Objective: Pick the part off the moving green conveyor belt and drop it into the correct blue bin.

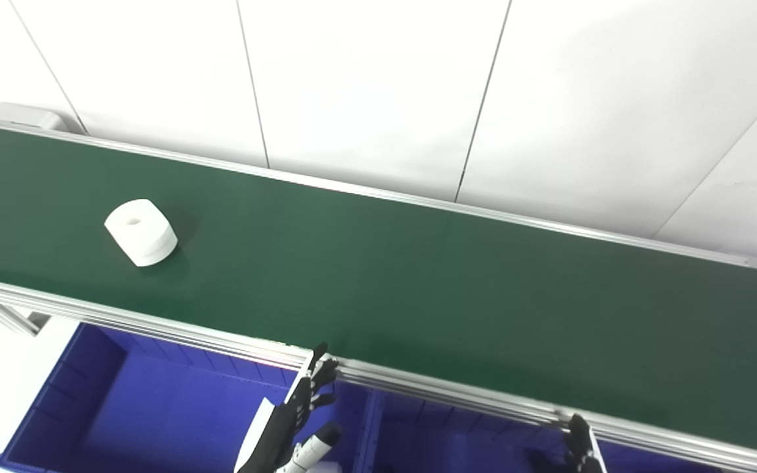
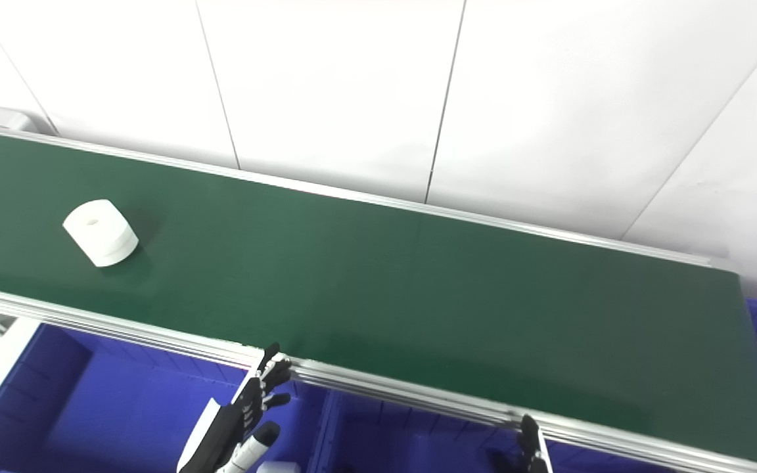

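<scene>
The white part [image 1: 140,232], a short cylinder with a hole in its top face and a faint seam round its middle, lies tilted on the green conveyor belt [image 1: 418,282] at the left of the frame, nearer the belt's front edge than its back edge. Nothing touches it. The belt runs from the upper left down to the right edge, framed by a silver rail [image 1: 457,394] along its front, with white wall panels [image 1: 365,85] behind.

Below the rail, at the bottom of the frame, sit two blue bins side by side: the left bin [image 1: 76,387] and the right bin [image 1: 451,437], meeting just right of the left hand.

The left hand [image 1: 296,420] rises from the bottom edge at centre left, over the left bin, its dark fingers spread apart and grasping nothing, fingertips reaching up to the rail. It is well apart from the part.

Only the fingertips of the right hand [image 1: 579,447] show at the bottom edge, just under the rail; it is open.
</scene>
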